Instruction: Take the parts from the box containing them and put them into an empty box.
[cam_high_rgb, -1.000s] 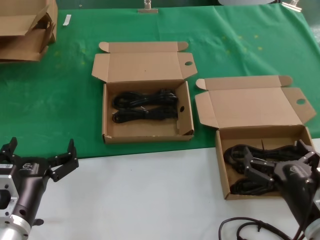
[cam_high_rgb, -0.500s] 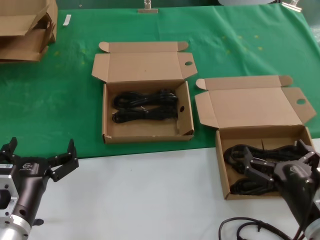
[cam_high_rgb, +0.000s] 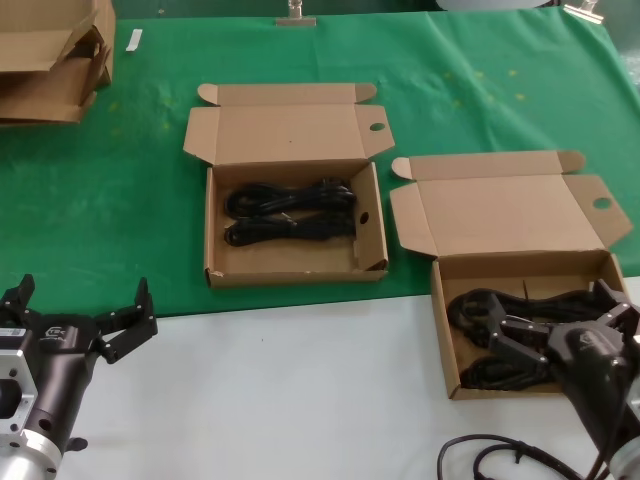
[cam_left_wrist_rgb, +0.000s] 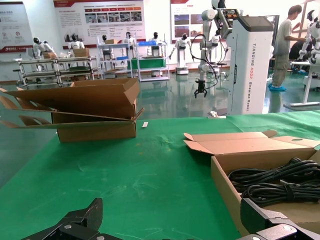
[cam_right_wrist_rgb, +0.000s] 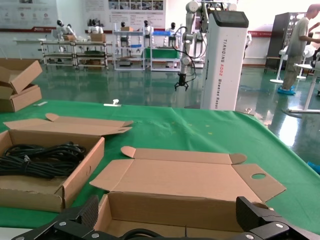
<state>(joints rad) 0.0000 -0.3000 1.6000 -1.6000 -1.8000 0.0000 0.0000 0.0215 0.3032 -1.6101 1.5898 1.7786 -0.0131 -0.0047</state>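
Your right gripper (cam_high_rgb: 555, 335) hangs spread wide well above the cables (cam_high_rgb: 500, 340) in the near box (cam_high_rgb: 445, 330), its fingers pointing forward over the loops but not yet closed on them, as far as the head view shows. The risk from here: if you close now, you close on empty air above the cables, so the bundle stays behind as you lift. A second bundle lies just beneath the gripper toward you, touching the first, and could snag and come up with it. The box is light cardboard; a finger catching its wall would drag it across the bench (cam_high_rgb: 300, 390). The robot's own loose cable (cam_high_rgb: 500, 462) lies nearer you than the gripper; keep the forearm clear of it.

The right arm reaches forward and down, wrist low over the box. Your left gripper (cam_high_rgb: 80, 322) waits, also spread, over the bench's near edge, well apart from everything.

Beyond the right gripper and to its left sits the far box (cam_high_rgb: 214, 215), already holding two bundles (cam_high_rgb: 290, 211).
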